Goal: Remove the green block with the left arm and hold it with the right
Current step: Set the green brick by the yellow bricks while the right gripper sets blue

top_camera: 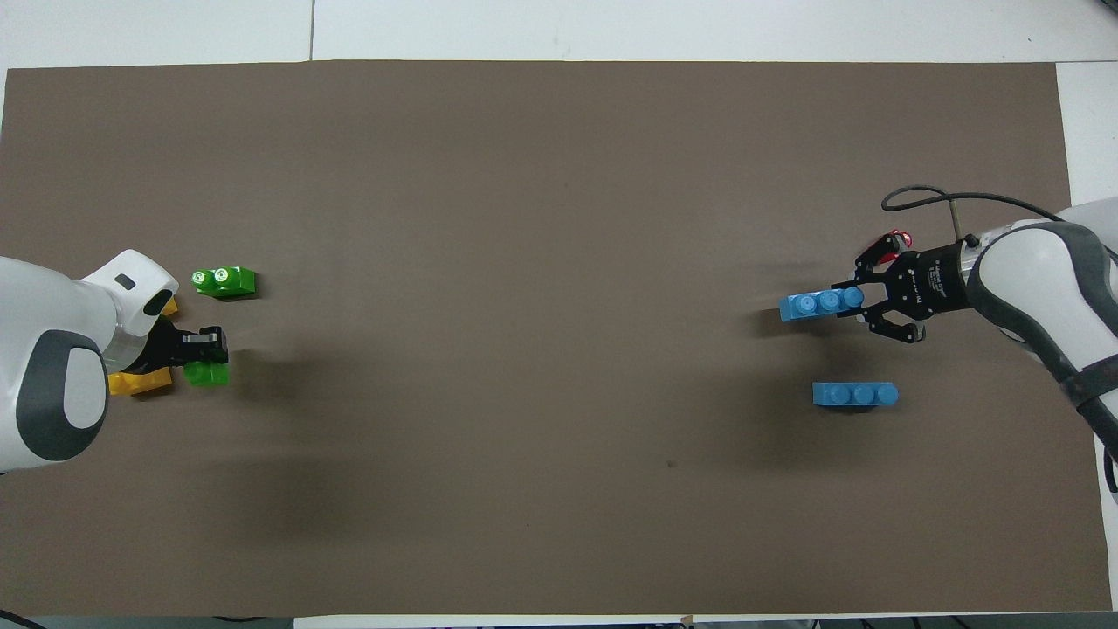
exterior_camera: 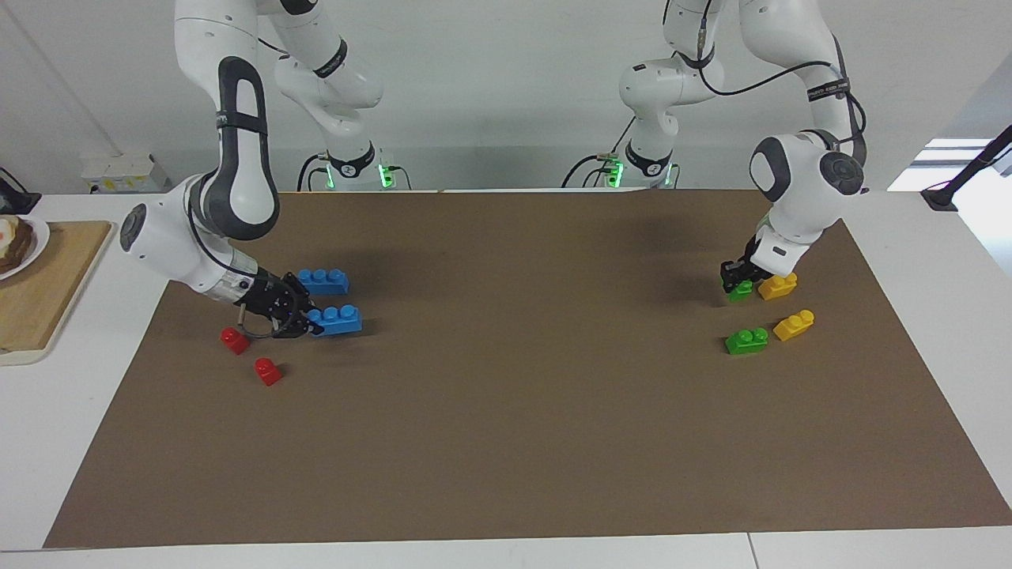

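— Nearest the facing camera, what lay on the brown mat (exterior_camera: pixel 506 442)?

— 2 red bricks, one (exterior_camera: pixel 268 371) nearer the mat's outer edge and the other (exterior_camera: pixel 234 340) slightly farther from me, both at my right arm's end of the table. At my left arm's end, at about the same depth, sat a free green brick (exterior_camera: pixel 747 341) with a yellow brick (exterior_camera: pixel 794 324) just beside it.

— And your right gripper?

— My right gripper (exterior_camera: pixel 304 322) was low over the mat, close by the red bricks, with its fingers closed on the end of a blue 3-stud brick (exterior_camera: pixel 338 319). In the overhead view that brick (top_camera: pixel 821 305) stuck out from the fingertips toward the table's middle. A second blue brick (exterior_camera: pixel 322 280) lay loose on the mat, nearer to my base.

— Where was the green block you were meant to remove?

— The green block (exterior_camera: pixel 741 290) was held clear of another yellow brick (exterior_camera: pixel 778 286), closer to me than the free green one. My left gripper (exterior_camera: pixel 738 278) was closed on it, fingers either side of it. From above, the block (top_camera: pixel 207 374) showed just under the black fingertips (top_camera: pixel 210 341).

— Anything off the mat?

— A wooden board (exterior_camera: pixel 39 292) at the right arm's end.
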Tool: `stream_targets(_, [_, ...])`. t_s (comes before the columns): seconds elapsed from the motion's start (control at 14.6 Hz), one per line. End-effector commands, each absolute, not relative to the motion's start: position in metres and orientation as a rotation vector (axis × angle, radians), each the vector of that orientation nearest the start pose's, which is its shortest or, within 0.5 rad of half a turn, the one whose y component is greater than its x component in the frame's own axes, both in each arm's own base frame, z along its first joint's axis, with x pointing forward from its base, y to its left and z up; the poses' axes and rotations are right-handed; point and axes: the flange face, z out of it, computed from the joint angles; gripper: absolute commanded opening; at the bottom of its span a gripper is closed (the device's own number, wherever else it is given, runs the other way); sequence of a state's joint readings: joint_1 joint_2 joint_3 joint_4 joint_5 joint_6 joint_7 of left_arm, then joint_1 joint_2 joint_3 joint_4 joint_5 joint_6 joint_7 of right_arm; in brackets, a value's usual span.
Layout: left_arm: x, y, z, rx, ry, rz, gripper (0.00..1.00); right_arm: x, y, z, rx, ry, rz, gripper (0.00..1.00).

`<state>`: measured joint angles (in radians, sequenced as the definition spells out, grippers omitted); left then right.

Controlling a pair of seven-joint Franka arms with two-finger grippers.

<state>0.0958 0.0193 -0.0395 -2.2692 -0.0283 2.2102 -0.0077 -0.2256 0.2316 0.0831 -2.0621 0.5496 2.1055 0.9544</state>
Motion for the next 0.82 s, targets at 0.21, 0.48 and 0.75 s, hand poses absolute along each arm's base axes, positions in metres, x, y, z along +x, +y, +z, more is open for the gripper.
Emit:
stream_targets(0.21, [0.49, 0.02, 0.312, -3.164, -0.085, 0.091, 0.18, 0.557, -0.069, 0.288, -2.082, 1.837, 0.45, 0.0])
stream_targets(0.48, [0.487, 0.019, 0.306, -3.163, -0.072, 0.067, 0.93, 0.554, -0.069, 0.284, -2.082, 1.844, 0.444, 0.0])
stream_targets(0.75, [0.494, 0.018, 0.319, -3.163, -0.078, 0.055, 1.0, 0.555, -0.066, 0.296, -2.08, 1.835, 0.449, 0.78])
